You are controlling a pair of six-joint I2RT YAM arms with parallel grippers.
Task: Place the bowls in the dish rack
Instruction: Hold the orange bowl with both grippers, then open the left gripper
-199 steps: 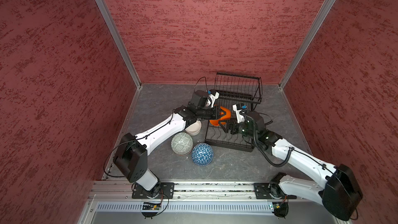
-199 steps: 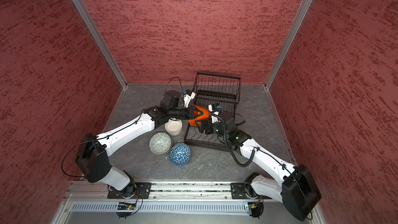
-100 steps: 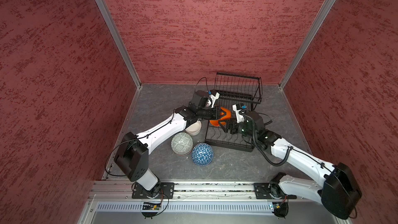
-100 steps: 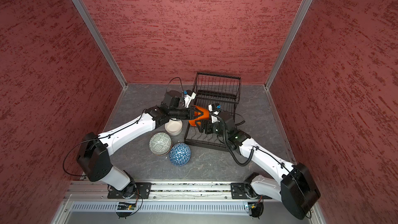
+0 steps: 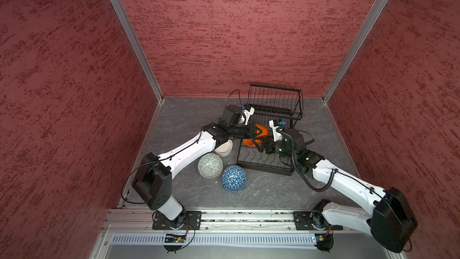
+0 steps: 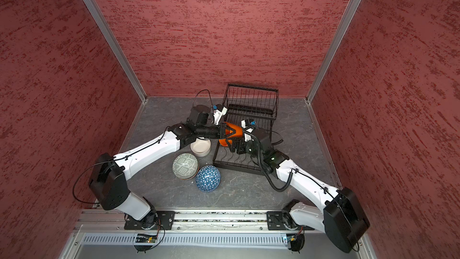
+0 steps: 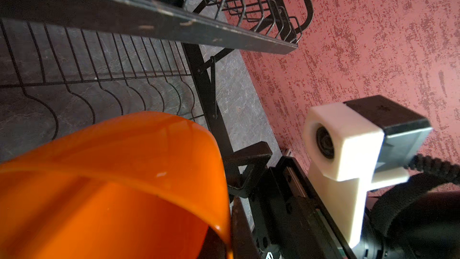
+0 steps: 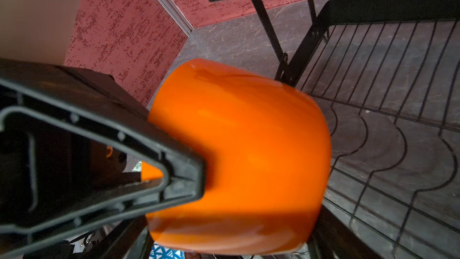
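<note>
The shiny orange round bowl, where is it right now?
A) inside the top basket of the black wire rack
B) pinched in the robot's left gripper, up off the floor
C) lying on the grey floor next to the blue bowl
B: the left gripper is shut on the rim of the shiny orange round bowl, holding it in the air at the lower tier of the black wire dish rack.

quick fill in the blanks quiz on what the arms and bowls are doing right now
1. The left gripper holds the orange bowl over the black wire ___.
2. The blue patterned bowl lies upside ___ on the table.
3. The right gripper is ___, holding nothing.

Missing words: dish rack; down; open
</note>
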